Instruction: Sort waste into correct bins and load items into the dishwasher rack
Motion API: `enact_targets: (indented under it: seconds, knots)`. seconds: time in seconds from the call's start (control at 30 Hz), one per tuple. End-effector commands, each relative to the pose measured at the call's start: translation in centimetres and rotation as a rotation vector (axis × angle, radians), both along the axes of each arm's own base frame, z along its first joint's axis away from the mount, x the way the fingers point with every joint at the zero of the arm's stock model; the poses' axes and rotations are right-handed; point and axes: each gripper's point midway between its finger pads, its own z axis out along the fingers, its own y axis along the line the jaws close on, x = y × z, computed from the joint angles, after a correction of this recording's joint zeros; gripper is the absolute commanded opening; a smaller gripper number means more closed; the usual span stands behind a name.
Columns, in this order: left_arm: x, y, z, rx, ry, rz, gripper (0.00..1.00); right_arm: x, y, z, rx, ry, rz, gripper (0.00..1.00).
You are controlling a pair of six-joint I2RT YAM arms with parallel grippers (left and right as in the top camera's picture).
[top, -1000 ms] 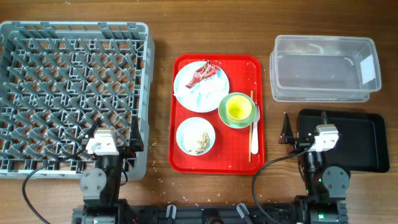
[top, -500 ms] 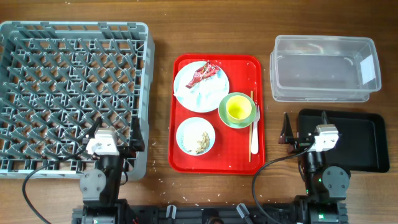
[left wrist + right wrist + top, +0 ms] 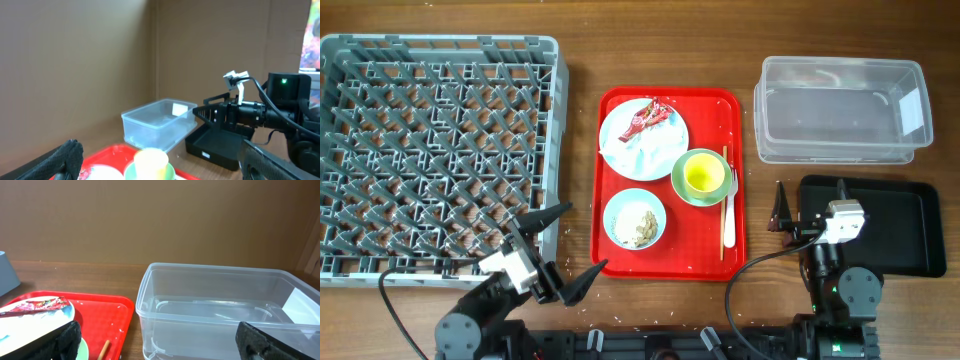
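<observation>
A red serving tray (image 3: 712,120) holds a pale blue plate (image 3: 655,145) with a red wrapper (image 3: 645,117), a mint-green bowl (image 3: 680,185) with a yellow cup (image 3: 701,174) in it, a white bowl (image 3: 618,205) of beige scraps (image 3: 638,226), chopsticks (image 3: 724,160) and a white fork (image 3: 729,222). The grey rack (image 3: 435,150) is at the left. The clear tub (image 3: 840,110) and black tray (image 3: 895,225) are at the right. My left gripper (image 3: 567,250) is open by the tray's front left corner. My right gripper (image 3: 810,198) is open over the black tray's left end. A white tissue lies on the plate.
The left wrist view shows the yellow cup (image 3: 150,161), the clear tub (image 3: 155,120), the black tray (image 3: 215,147) and the right arm (image 3: 250,112). The right wrist view shows the tub (image 3: 220,305) and the tray's far edge (image 3: 100,310). Crumbs lie on the table.
My left gripper has swung from the rack's front right corner to the right and nearer, now pointing at the red tray. The right arm has not moved.
</observation>
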Motion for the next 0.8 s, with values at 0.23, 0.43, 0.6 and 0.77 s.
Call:
enact_targets:
  seconds: [0.23, 0.43, 0.6, 0.77]
  knots:
    - [7.6, 4.2, 1.2, 0.165, 0.598, 0.353, 1.0, 0.0, 0.0, 0.2, 0.007, -0.008, -0.004, 1.0]
    - [9.9, 2.6, 1.3, 0.075, 0.954, 0.232, 1.0, 0.0, 0.0, 0.2, 0.008, -0.008, -0.004, 1.0]
    - [10.1, 0.2, 1.1, 0.067, 0.993, 0.093, 1.0, 0.0, 0.0, 0.2, 0.007, -0.008, -0.004, 1.0]
    - [10.9, -1.2, -3.0, 0.264, 1.09, 0.345, 1.0, 0.0, 0.0, 0.2, 0.007, -0.008, -0.004, 1.0]
